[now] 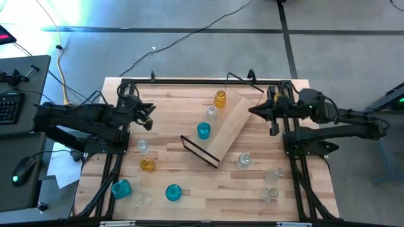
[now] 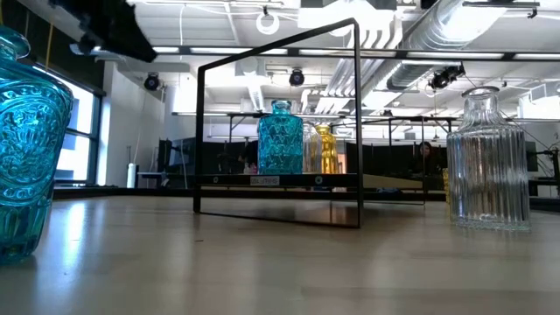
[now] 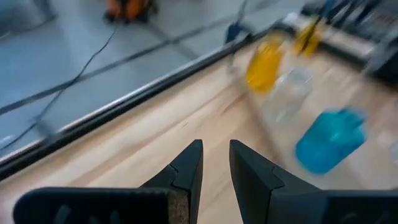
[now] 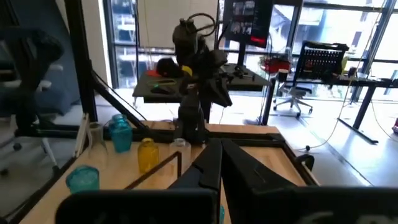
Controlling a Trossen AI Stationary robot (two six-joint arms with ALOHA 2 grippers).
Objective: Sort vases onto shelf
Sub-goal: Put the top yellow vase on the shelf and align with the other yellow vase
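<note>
Standing vases [image 1: 203,130] on wooden tabletop [image 1: 189,189].

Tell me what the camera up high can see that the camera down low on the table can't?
Only the high view shows both arms: the left gripper near the table's left side and the right gripper by the shelf's far end, both empty. It also shows the whole shelf lying slantwise, plus an amber vase standing on the table. Only the low view shows the room behind, with ceiling pipes and lamps. Both show the teal vase on the shelf, the amber vase behind it, and a clear ribbed vase on the table.
</note>
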